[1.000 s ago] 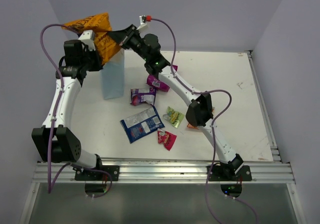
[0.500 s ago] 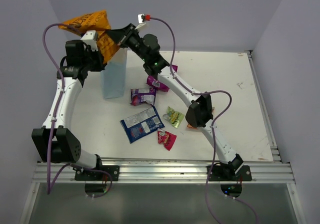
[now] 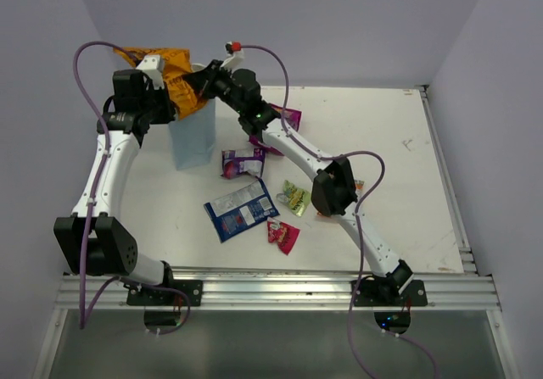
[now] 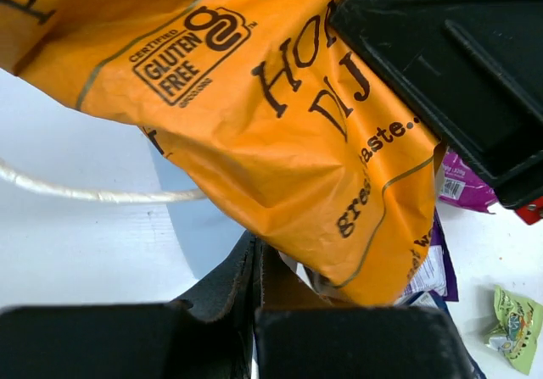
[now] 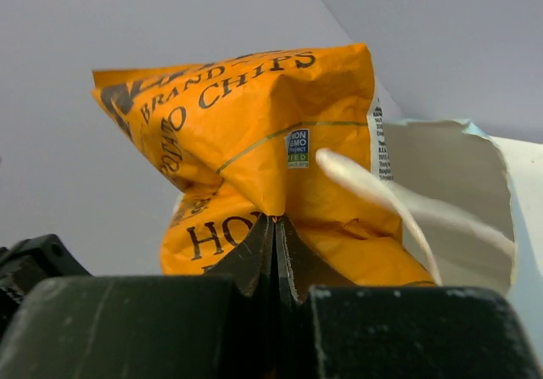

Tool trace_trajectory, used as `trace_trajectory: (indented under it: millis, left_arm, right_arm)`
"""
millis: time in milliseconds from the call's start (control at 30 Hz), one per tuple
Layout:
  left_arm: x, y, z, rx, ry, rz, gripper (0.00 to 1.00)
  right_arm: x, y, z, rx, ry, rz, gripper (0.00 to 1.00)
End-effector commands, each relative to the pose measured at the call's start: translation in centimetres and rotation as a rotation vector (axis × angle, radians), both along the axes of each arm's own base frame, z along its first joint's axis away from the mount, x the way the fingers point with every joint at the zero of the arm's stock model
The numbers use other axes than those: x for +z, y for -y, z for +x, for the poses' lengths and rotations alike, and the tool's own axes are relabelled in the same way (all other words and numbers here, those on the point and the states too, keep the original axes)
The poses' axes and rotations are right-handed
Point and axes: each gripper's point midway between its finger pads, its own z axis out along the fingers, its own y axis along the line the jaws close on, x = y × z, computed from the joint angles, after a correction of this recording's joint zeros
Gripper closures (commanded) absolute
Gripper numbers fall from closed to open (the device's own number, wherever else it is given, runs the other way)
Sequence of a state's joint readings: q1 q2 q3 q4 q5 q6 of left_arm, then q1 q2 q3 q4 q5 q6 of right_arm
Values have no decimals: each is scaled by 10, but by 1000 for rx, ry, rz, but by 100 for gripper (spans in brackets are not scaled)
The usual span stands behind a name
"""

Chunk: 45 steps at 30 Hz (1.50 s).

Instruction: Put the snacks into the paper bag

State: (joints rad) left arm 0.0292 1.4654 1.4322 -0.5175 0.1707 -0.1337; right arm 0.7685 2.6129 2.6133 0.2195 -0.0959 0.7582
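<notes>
Lowered orange packet [image 3: 176, 86] hangs from right tool [image 3: 200, 80] at paper bag [image 3: 193, 137] mouth.

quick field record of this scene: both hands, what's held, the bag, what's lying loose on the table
left hand: shut on rim of the paper bag
right hand: shut on large orange packet
packet position: at the open top of the paper bag, not fully in
bag: upright on the table
loose on table: blue-and-white packet, purple packet, second purple packet, green-yellow packet, red packet
</notes>
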Motion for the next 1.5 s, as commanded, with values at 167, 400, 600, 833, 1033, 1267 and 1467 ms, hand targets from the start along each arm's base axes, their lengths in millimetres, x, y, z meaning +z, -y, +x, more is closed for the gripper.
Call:
trace_trajectory:
  millis: [167,400,600,833,1033,1267,1467]
  left_arm:
    - [32,-10,-4,42,88,62,100]
    - [43,-22,-10,103,98,92,100]
    - [41,-25,-11,118,102,104,100]
    - [39,-25,-7,118,106,107,100]
    - [34,-26,1,119,106,105,100]
    - [32,-31,5,132,102,111,100]
    - [29,-34,5,137,97,113,100]
  right_arm:
    - [-55,-4,1,-20,-14,-215,100]
    - [-62,11,11,-101,27,-340,100]
    - [-65,17,13,-128,58,-413,100]
    - [-54,20,8,-110,96,-451,98]
    - [5,14,-10,-47,189,-346,20]
    - [60,26,-21,-69,272,-290,2]
    - [72,27,-25,-65,270,-256,12]
